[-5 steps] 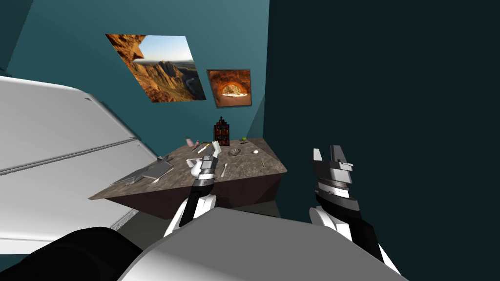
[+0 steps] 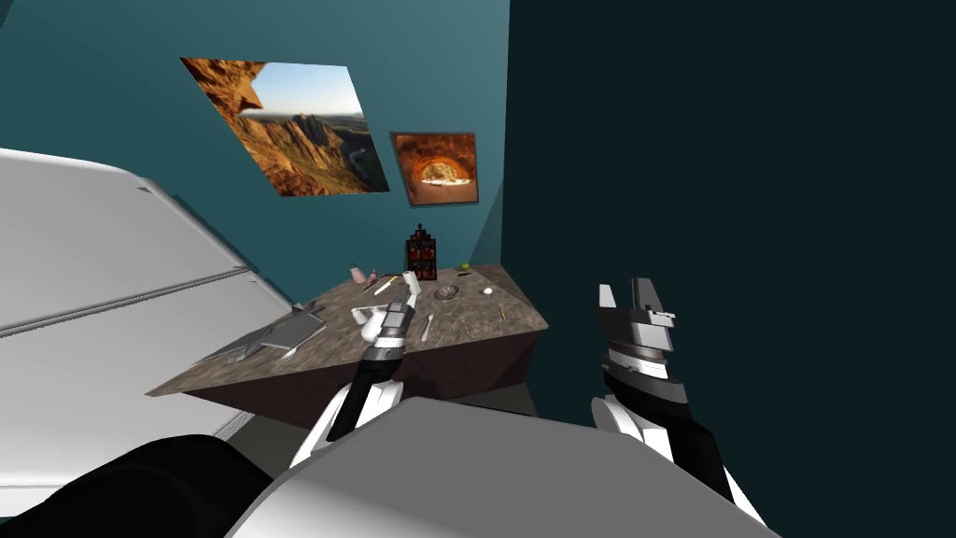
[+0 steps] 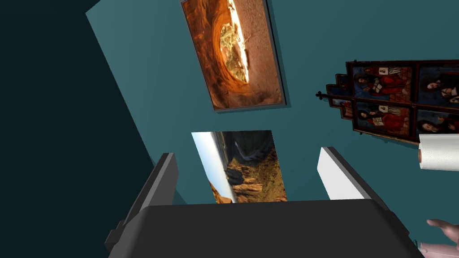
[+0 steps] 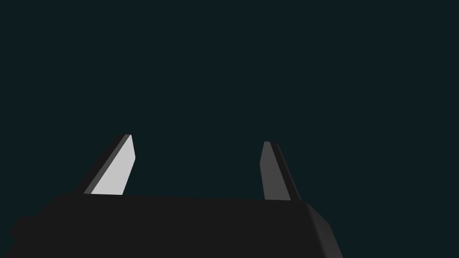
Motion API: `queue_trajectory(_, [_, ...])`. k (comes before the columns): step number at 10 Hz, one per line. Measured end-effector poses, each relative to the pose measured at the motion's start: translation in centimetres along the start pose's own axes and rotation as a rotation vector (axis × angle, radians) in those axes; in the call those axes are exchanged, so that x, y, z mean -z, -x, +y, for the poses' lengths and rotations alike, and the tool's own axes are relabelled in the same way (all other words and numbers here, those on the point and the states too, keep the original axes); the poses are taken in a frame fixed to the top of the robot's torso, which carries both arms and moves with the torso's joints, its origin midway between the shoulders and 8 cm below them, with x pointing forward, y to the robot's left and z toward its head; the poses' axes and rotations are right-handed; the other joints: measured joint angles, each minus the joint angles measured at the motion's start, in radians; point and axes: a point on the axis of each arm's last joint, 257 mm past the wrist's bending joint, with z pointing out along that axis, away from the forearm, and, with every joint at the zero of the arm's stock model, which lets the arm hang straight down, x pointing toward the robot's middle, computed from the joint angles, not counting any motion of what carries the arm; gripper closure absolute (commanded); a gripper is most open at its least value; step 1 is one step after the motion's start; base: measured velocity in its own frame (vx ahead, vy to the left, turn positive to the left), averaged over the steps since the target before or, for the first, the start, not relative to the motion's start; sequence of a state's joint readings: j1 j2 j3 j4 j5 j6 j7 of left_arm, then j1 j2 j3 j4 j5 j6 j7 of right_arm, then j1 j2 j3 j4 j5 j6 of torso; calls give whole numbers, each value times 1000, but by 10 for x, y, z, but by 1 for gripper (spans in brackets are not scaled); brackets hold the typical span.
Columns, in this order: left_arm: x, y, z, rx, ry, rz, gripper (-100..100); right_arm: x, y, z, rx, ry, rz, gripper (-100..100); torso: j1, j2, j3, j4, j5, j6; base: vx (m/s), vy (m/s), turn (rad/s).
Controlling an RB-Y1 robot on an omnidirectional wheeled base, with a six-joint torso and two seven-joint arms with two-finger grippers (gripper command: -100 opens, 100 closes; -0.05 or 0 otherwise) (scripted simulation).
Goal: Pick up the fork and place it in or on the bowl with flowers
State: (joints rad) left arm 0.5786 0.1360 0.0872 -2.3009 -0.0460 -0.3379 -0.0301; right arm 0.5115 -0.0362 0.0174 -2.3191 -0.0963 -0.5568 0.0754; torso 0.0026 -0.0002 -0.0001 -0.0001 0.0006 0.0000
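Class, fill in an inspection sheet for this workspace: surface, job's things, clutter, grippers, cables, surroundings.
Surface: brown mottled tabletop, set in a corner.
Job's things: white fork lying flat beside the left forearm, untouched; bowl further back, apart from it; its pattern is too small to tell.
Clutter: dark icon panel, paper roll, pink item, green thing, egg-like thing, grey tray.
Grippers: left gripper open, empty, above the table, pointing at the wall; right gripper open, empty, off the table's right side.
Cables: nothing seen.
Surroundings: teal wall with a landscape picture and a cave picture; large white unit on the left.
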Motion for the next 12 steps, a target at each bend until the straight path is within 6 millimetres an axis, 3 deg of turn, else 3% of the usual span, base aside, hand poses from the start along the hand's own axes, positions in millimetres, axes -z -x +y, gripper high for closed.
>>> queue_trajectory(4, [14, 11, 30, -47, 115, 49, -100, 0, 0, 0, 0, 0, 0, 0, 1, 0, 0, 0, 0, 0, 6, 47, -69])
queue_trajectory(12, [61, 37, 101, -149, 392, 154, -100, 0, 0, 0, 0, 0, 0, 0, 1, 0, 0, 0, 0, 0, -2, 51, -104])
